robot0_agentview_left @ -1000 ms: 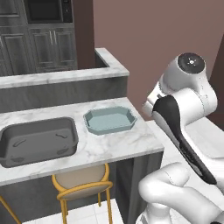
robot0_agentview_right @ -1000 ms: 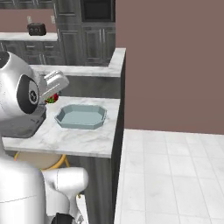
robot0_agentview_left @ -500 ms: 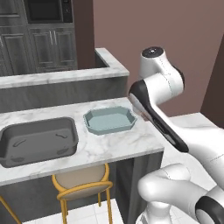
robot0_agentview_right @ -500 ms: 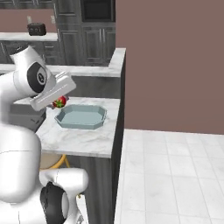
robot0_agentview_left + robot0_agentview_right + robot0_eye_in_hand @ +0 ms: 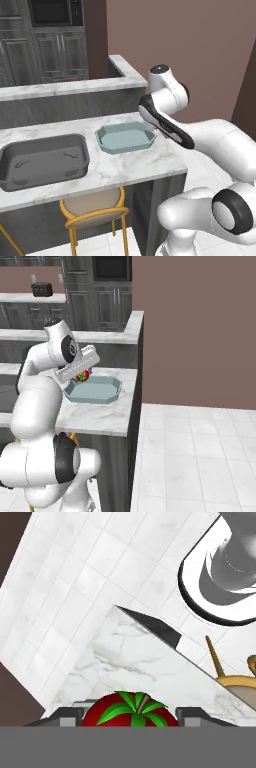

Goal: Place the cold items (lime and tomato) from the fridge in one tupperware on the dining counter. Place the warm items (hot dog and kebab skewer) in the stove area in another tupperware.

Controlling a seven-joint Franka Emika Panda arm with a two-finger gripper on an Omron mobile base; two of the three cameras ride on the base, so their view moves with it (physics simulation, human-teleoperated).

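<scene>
Right now the gripper [image 5: 81, 374] is clamping the tomato [image 5: 82, 376] between its fingers, hanging just above the near edge of the pale blue tupperware [image 5: 95, 390] on the marble desk [image 5: 100, 413]. It looks best to carry the fruit over the tub's middle, lower it close to the floor, then let go gently. Farther along the desk sits the dark grey tub [image 5: 42, 161].

Veined marble counter [image 5: 135, 167], smooth pale-blue plastic-looking tupperware [image 5: 125, 137], matt dark grey tupperware [image 5: 44, 161], glossy tomato [image 5: 130, 712].
</scene>
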